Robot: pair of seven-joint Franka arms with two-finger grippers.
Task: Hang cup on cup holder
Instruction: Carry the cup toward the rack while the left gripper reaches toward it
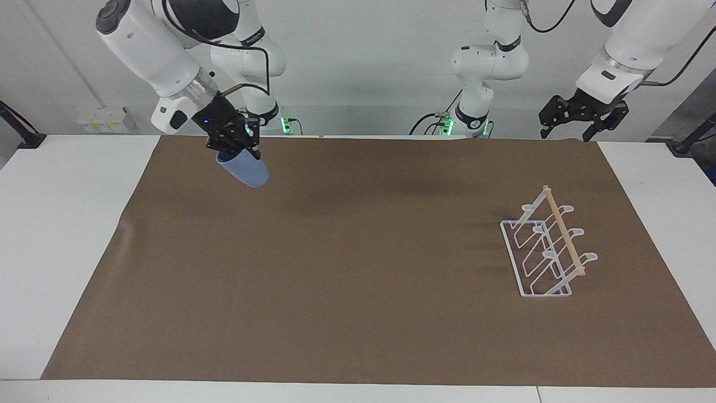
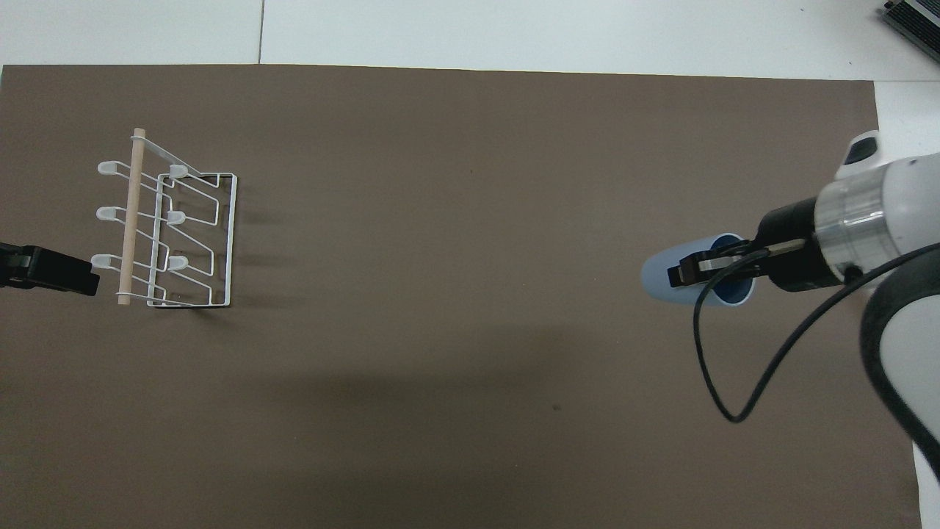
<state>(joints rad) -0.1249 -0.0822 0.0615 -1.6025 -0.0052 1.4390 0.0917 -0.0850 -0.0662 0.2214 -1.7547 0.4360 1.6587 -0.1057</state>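
Facing, our right gripper (image 1: 239, 150) hangs over the brown mat (image 1: 358, 268), fingers pinching the tilted cup (image 1: 245, 169) at its rim. Overhead, one finger (image 2: 709, 266) lies along the cup's (image 2: 664, 279) wall, well apart from the cup holder (image 2: 167, 229); our left gripper (image 1: 576, 120) waits, fingers spread.

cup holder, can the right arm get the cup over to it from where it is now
Probably yes. The right gripper holds the cup up over the brown mat, nothing stands between it and the cup holder, though that is a long reach.
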